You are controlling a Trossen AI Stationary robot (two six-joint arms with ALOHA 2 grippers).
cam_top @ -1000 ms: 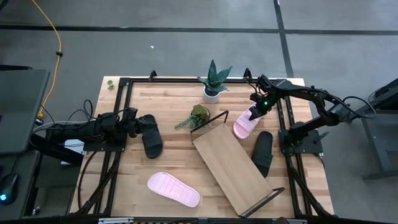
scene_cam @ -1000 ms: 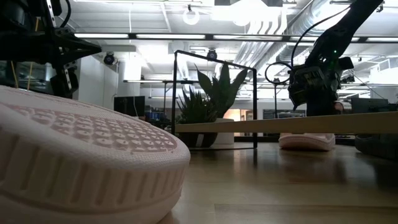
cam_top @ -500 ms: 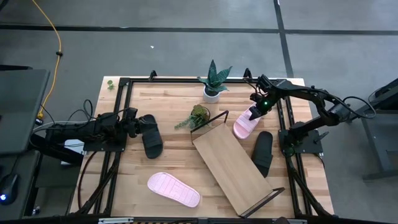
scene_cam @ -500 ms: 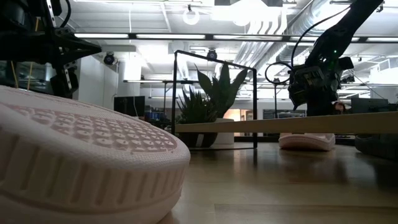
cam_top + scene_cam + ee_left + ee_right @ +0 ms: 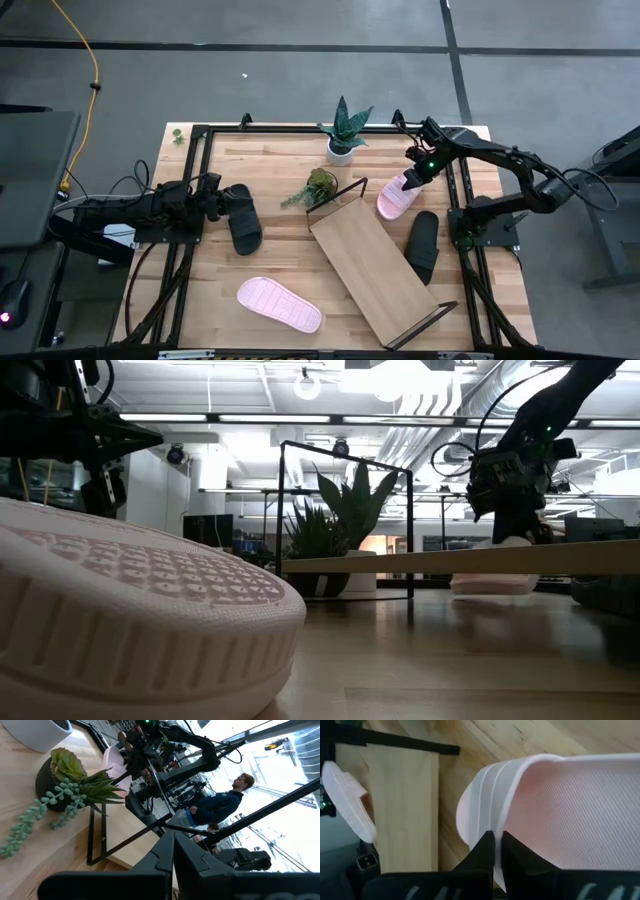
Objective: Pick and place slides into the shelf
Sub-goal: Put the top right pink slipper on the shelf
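Now the right gripper [image 5: 415, 177] is clamped on a pink slide [image 5: 396, 197] at far right, beside the shelf [image 5: 372, 266]; pick-up step. Next: lift & carry over to shelf board.

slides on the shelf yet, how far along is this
None done: the shelf board is bare. In hand: the right claw is shut on a pink slide beside the shelf's far end. Left: the other pink slide and two black slides. The left claw sits at one black slide.
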